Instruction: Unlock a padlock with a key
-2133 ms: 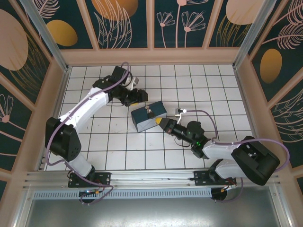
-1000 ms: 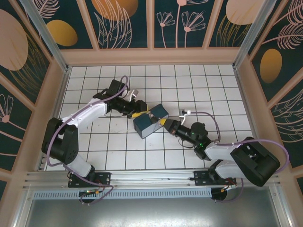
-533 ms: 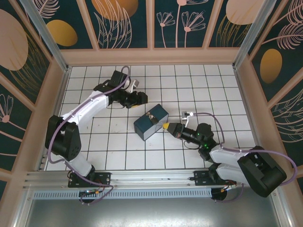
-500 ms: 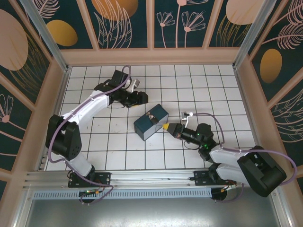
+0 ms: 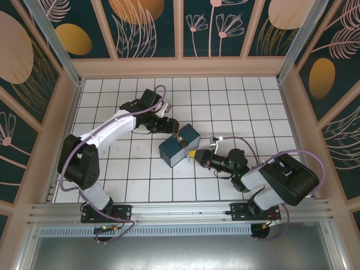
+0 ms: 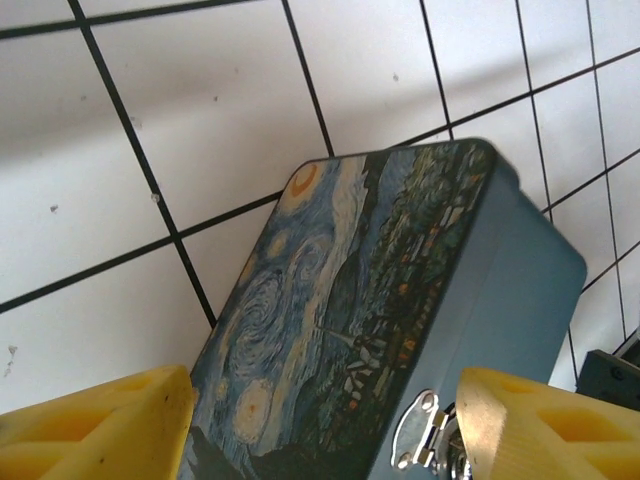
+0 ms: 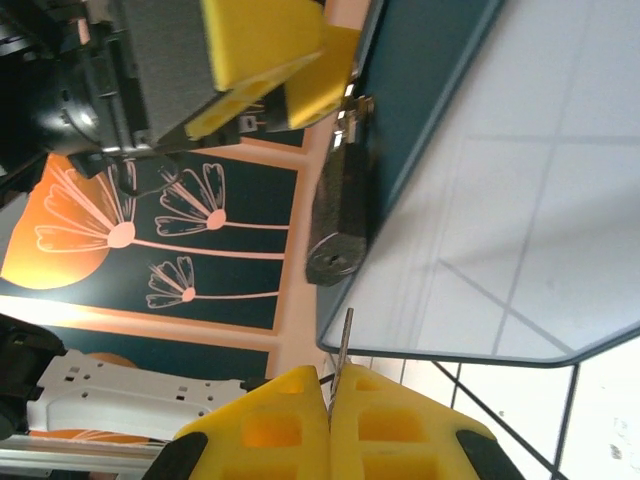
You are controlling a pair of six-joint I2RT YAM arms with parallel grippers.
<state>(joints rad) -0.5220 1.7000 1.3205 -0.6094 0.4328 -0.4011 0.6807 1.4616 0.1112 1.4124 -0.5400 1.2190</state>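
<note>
- One blue box point(image 6: 350, 300), left fingers point(image 6: 90, 425) spread wide over it, holding nothing.
- One padlock point(image 7: 340, 215) on its latch point(image 6: 418, 445).
- One key point(image 7: 344, 350) pinched in closed right fingers point(image 7: 280, 430).

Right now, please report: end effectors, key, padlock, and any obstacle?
Left end effector open by the blue box. Right end effector shut on the key, tip short of the padlock. Nothing between them.

White tiled floor point(image 5: 135, 169), apparently floral walls point(image 5: 152, 28).
</note>
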